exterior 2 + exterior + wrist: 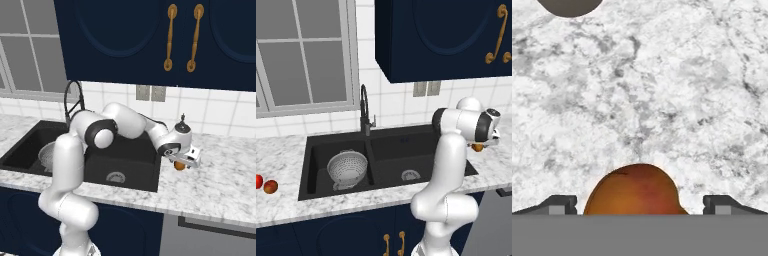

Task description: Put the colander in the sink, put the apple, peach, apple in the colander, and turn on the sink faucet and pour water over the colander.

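Colander [347,169] already in sink [391,145], empty; fingers [559,204] spread either side of peach [635,191] on bench [662,90]; two apples [266,184], faucet pending.

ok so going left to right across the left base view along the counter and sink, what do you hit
red apple → second, orange-red apple → colander in the left basin of the sink → drain of the right basin → peach under the open gripper

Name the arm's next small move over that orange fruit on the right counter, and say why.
Probably close the pincer on the peach: the hand view shows the fruit centred between wide-open fingertips, on the counter, while the colander already sits in the sink.
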{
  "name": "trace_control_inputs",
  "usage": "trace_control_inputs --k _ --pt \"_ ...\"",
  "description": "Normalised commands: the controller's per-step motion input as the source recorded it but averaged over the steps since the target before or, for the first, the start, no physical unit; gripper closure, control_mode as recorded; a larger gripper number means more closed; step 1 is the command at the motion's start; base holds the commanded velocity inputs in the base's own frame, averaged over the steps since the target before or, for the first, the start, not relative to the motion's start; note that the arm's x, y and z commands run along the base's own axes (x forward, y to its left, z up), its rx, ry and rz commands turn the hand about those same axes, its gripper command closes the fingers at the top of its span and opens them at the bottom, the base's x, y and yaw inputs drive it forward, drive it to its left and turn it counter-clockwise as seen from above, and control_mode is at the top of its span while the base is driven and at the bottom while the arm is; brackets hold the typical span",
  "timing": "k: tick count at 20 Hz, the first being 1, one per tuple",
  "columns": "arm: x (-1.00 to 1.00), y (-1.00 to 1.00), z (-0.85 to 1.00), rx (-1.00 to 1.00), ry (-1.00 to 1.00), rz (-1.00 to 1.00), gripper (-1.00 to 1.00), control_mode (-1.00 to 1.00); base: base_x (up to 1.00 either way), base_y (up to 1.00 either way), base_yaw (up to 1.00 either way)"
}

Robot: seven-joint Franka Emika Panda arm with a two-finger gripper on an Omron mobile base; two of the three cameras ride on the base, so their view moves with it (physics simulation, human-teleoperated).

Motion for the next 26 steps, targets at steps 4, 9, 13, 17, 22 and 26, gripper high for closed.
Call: trace_control_inputs --k 4,9,13,17,22,26 --pt "0.04 0.01 -0.11 0.00 0.06 0.02 1.00 -1.00 0.00 0.00 0.00" --pt "0.00 0.03 0.00 0.00 0.00 0.00 1.00 -1.00 0.00 0.00 0.00" --pt "-0.13 0.50 0.09 0.00 0.00 0.00 1.00 -1.00 0.00 0.00 0.00" --pt "-0.54 0.77 0.16 0.00 0.00 0.00 1.00 -1.00 0.00 0.00 0.00" --pt "-0.43 0.93 0.21 -0.04 0.00 -0.03 1.00 -1.00 0.00 0.00 0.00" --pt "-0.29 0.90 0.39 -0.01 0.02 -0.01 1.00 -1.00 0.00 0.00 0.00"
